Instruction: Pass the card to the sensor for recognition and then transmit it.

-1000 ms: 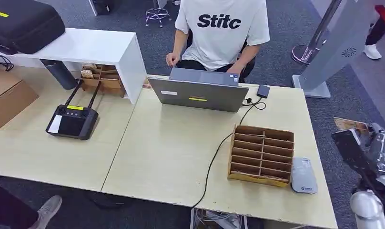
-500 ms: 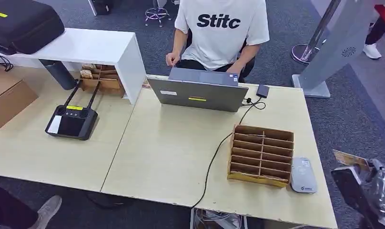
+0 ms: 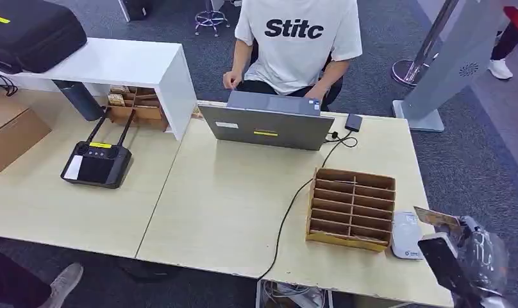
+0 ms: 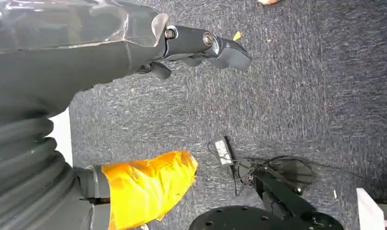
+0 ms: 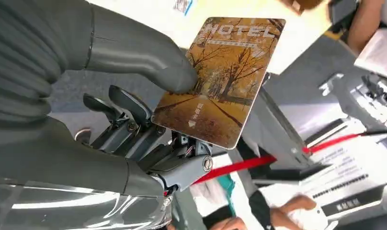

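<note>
- The right hand (image 5: 134, 120) is pinching the card (image 5: 220, 79) between the thick thumb and the darker fingers, gripping one edge so most of its face stays exposed, probably so the sensor can read it.
- In the head view, the card (image 3: 436, 218) is hovering just beside the grey sensor (image 3: 407, 235), which lies flat on the tabletop (image 3: 231, 205) against the wooden compartment rack (image 3: 351, 208).
- The card is showing an autumn avenue of orange trees, with "HOTEL" printed across one end.
- The left hand (image 4: 201, 45) is hanging over the carpeted floor, holding nothing, its fingers looking loosely apart.
- A person is sitting behind the laptop (image 3: 267, 125), plausibly the one to receive the card.
</note>
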Controlling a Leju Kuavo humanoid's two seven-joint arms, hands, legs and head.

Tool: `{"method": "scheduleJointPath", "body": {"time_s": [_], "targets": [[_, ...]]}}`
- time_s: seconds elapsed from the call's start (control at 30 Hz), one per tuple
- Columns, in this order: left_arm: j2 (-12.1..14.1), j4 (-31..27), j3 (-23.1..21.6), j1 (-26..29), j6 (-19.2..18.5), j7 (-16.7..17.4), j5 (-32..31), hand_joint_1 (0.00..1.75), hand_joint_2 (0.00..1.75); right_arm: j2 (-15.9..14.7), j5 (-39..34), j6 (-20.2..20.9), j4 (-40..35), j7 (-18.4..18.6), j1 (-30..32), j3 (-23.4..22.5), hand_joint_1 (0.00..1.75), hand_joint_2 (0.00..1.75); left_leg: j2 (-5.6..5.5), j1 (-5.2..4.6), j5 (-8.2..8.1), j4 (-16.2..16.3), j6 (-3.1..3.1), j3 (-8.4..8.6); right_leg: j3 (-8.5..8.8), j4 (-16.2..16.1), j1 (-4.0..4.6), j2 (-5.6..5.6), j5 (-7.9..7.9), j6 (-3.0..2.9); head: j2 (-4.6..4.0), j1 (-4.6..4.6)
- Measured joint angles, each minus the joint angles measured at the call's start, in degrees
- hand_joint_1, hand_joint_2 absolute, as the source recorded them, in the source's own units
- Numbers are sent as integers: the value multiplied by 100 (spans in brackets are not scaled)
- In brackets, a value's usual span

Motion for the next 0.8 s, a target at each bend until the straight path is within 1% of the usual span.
{"method": "scheduleJointPath", "body": {"time_s": [0.3,0.57,0.6,0.63,0.8], "targets": [[0,0,2,0,-33,-2,-24,0,175,22,-20,22,48,9,0,188,175,175,0,0,0,0,0,-1,0,0,0,0,0,0,0,0],[0,0,2,-1,-44,-11,-35,0,175,22,-33,59,61,35,-2,210,175,175,0,0,0,0,0,-1,0,0,0,0,0,0,0,0],[0,0,2,-5,-94,-42,-94,0,175,22,-35,153,133,151,-26,256,175,175,0,0,0,0,0,-1,1,0,0,0,0,0,0,0],[0,0,72,-68,-251,-188,-341,0,175,20,-196,245,574,356,-216,330,175,175,0,0,0,0,0,0,1,0,0,-1,1,0,0,0],[0,0,168,-106,-310,-282,-450,0,175,0,-332,245,907,380,-334,328,175,175,0,0,0,0,-1,1,1,0,0,0,1,0,0,0]]}}
